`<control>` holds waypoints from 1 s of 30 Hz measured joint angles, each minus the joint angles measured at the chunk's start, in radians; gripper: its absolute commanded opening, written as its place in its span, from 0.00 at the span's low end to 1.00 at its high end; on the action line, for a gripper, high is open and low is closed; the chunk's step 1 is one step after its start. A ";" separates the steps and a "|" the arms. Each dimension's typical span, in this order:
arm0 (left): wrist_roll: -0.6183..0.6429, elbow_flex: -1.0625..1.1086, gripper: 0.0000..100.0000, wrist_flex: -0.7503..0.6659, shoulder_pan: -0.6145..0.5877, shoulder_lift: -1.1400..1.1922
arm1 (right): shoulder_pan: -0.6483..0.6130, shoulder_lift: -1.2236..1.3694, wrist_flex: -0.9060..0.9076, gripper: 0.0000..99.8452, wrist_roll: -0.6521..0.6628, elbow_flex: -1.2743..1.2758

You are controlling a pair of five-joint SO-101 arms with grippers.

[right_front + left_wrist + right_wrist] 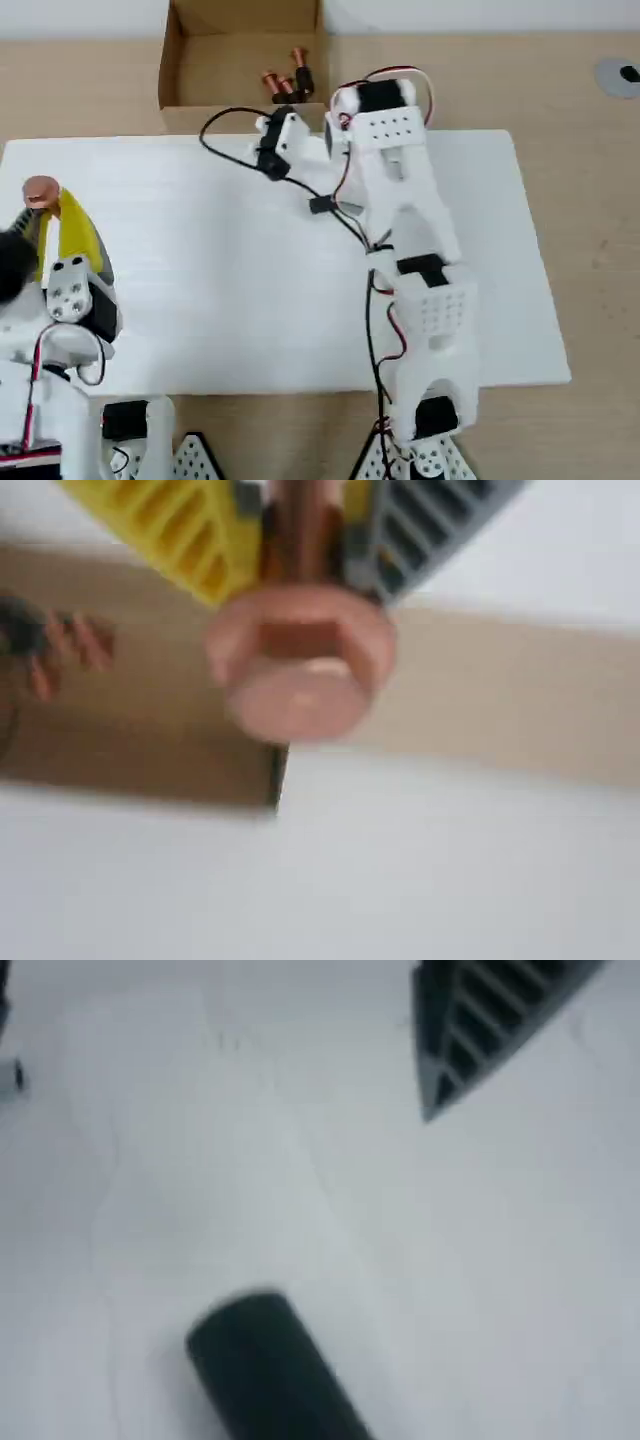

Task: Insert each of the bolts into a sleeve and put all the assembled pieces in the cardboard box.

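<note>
My left gripper (305,570) is shut on a copper bolt (300,670), its yellow and grey fingers clamping the shank with the round head pointing outward. In the high view that bolt (41,190) is held up over the left edge of the white mat. My right gripper (277,148) sits at the mat's far edge, just in front of the cardboard box (215,65). It is open: one dark finger (480,1030) stands well off a black sleeve (270,1375) lying on the mat. Assembled copper-and-black pieces (286,80) lie in the box.
The white mat (200,280) covers most of the wooden table. A black cable (230,115) loops over the mat's far edge near the right gripper. The right arm's body (420,270) stretches across the mat's right half. The box wall (140,740) lies beyond the held bolt.
</note>
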 measured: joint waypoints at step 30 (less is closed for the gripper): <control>0.000 0.451 0.00 -0.361 0.000 -0.316 | -0.028 0.338 0.000 0.33 0.124 -0.261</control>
